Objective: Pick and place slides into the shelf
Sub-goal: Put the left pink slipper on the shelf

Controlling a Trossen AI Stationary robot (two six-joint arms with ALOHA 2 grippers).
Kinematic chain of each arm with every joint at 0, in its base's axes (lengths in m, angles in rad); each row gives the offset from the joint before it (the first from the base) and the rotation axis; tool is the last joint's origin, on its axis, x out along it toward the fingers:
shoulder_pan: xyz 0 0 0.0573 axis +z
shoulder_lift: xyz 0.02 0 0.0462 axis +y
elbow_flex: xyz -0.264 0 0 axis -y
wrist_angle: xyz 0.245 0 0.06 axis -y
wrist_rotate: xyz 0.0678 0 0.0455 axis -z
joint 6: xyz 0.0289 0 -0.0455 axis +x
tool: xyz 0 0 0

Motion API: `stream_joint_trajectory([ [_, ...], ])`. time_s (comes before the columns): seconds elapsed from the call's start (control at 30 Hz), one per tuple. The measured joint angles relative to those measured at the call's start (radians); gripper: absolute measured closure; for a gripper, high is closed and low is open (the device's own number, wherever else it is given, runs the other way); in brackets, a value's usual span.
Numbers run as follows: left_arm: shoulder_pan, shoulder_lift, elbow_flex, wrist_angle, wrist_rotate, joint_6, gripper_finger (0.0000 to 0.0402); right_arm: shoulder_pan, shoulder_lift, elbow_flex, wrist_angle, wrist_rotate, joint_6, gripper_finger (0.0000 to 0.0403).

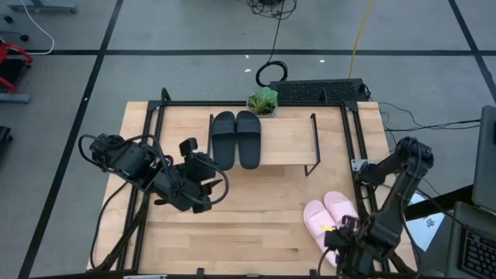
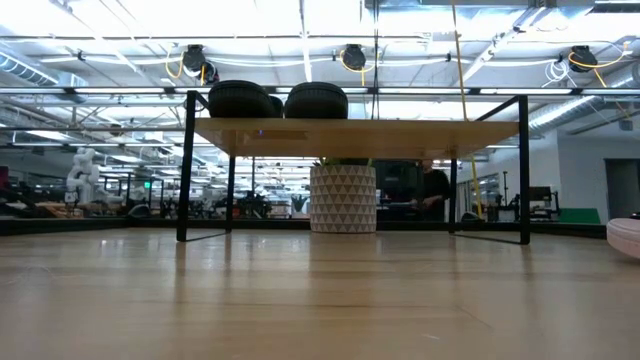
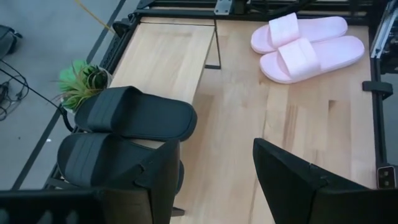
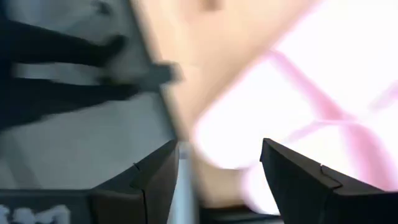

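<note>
**Slides: black pr shelved, pink pr still on table**

Black slides (image 1: 235,139) sit on shelf (image 1: 287,139) top, left end. Pink slides (image 1: 332,217) lie on table, near right gripper (image 1: 338,242), fingers part open, empty. Left gripper (image 1: 194,155) waits beside shelf, also part open. Risk: approach is off-centre, so fingers could nudge the pink slide off the table edge.

Black slides (image 1: 235,139) on shelf (image 1: 287,139); pink slides (image 1: 329,219) on table (image 1: 232,225).
</note>
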Motion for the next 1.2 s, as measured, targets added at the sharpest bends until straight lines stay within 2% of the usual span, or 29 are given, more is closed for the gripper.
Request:
stream_joint_trajectory([
  [0.13, 0.0, 0.0, 0.0, 0.001, -0.011, -0.033, 0.0197, 0.029, 0.003, 0.0, -0.167, 0.102, -0.066, 0.0184],
  [0.27, 0.0, 0.0, 0.0, 0.002, -0.027, -0.064, 0.0197, 0.061, 0.003, 0.0, -0.228, 0.211, -0.142, 0.0184],
  [0.47, 0.0, 0.0, 0.0, 0.003, -0.027, -0.115, 0.0197, 0.103, 0.003, -0.044, -0.215, 0.21, -0.298, 0.0184],
  [0.7, 0.0, 0.0, 0.0, 0.003, -0.028, -0.15, 0.0197, 0.117, 0.003, -0.123, -0.108, 0.209, -0.414, 0.0184],
  [1.03, 0.002, 0.0, 0.0, 0.003, -0.037, -0.153, 0.0197, 0.107, 0.003, -0.231, 0.011, 0.24, -0.437, 0.0184],
  [1.2, 0.002, 0.0, 0.0, 0.003, -0.037, -0.158, 0.0197, 0.081, 0.003, -0.272, 0.016, 0.265, -0.441, 0.0184],
])
